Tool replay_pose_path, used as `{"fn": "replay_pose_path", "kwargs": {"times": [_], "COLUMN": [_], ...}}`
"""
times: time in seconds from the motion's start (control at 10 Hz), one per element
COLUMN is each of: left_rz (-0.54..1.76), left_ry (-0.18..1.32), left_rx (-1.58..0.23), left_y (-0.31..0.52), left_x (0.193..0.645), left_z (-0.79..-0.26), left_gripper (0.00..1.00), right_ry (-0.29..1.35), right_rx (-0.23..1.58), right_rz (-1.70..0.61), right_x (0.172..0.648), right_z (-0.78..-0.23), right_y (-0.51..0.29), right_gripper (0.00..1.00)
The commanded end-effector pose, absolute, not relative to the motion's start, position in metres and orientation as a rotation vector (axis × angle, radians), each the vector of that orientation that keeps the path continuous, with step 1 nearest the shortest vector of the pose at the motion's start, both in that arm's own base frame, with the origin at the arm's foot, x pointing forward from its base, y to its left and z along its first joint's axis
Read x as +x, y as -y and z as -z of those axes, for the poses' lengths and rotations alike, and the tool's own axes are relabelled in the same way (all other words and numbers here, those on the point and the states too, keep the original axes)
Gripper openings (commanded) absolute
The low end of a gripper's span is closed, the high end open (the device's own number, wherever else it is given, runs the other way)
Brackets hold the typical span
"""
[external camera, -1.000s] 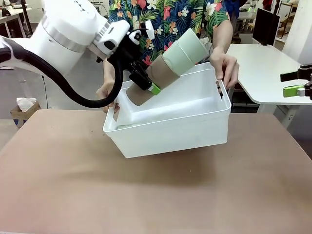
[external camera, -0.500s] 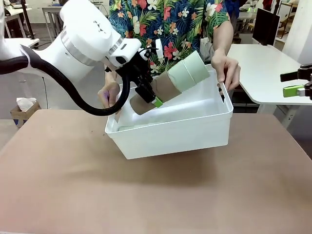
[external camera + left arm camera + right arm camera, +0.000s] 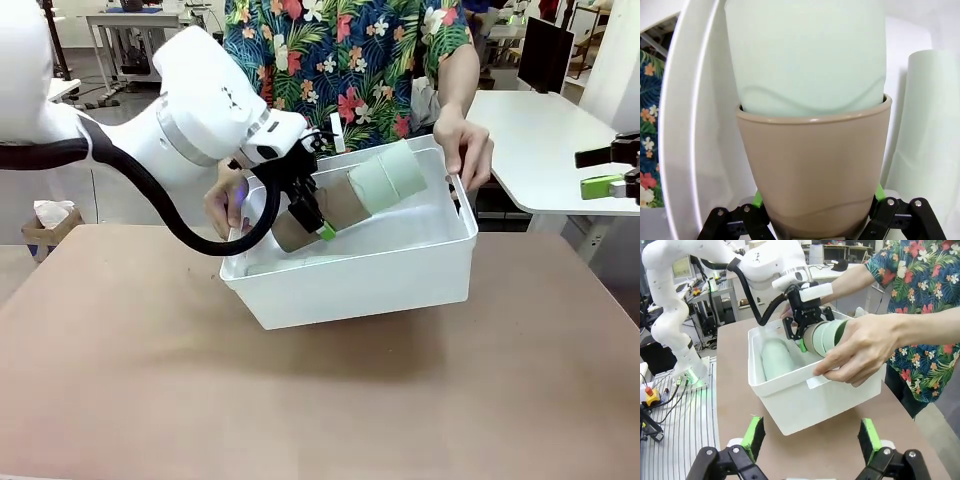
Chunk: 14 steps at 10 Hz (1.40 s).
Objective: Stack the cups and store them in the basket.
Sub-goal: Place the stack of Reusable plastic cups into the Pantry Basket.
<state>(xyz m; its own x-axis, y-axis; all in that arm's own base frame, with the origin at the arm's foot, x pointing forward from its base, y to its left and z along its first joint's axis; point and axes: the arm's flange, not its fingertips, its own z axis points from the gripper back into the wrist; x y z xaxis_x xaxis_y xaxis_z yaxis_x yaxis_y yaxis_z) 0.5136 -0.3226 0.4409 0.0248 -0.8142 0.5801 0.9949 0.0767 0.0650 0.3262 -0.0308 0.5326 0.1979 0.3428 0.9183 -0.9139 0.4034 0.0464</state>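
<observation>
Left gripper (image 3: 310, 213) grips the tan cup (image 3: 318, 208) low inside the basket (image 3: 380, 275) — light, rigid, slick; right gripper (image 3: 811, 440) spread empty.

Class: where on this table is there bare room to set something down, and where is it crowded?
Bare: the brown table in front of the basket. Crowded: inside the basket, where the left hand grips the cup stack above another green cup.
</observation>
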Motion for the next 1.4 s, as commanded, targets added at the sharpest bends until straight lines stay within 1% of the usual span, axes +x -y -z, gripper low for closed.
{"fn": "replay_pose_path", "kwargs": {"times": [0.0, 0.6, 0.7, 0.8, 1.1, 1.3], "left_rz": [1.442, 1.436, 1.448, 1.467, 1.483, 1.501], "left_ry": [0.537, 0.468, 0.482, 0.486, 0.479, 0.474], "left_rx": [-0.348, -0.281, -0.28, -0.28, -0.28, -0.319], "left_y": [0.338, 0.353, 0.356, 0.357, 0.355, 0.345], "left_x": [0.52, 0.526, 0.525, 0.525, 0.521, 0.509], "left_z": [-0.437, -0.401, -0.399, -0.398, -0.404, -0.426], "left_gripper": [0.85, 0.85, 0.85, 1.0, 1.0, 1.0], "right_ry": [1.034, 1.034, 1.034, 1.034, 1.034, 1.034], "right_rx": [0.714, 0.714, 0.714, 0.714, 0.714, 0.714], "right_rz": [-0.992, -0.992, -0.992, -0.992, -0.992, -0.992], "right_x": [0.329, 0.329, 0.329, 0.329, 0.329, 0.329], "right_z": [-0.534, -0.534, -0.534, -0.534, -0.534, -0.534], "right_y": [0.029, 0.029, 0.029, 0.029, 0.029, 0.029], "right_gripper": [1.0, 1.0, 1.0, 1.0, 1.0, 1.0]}}
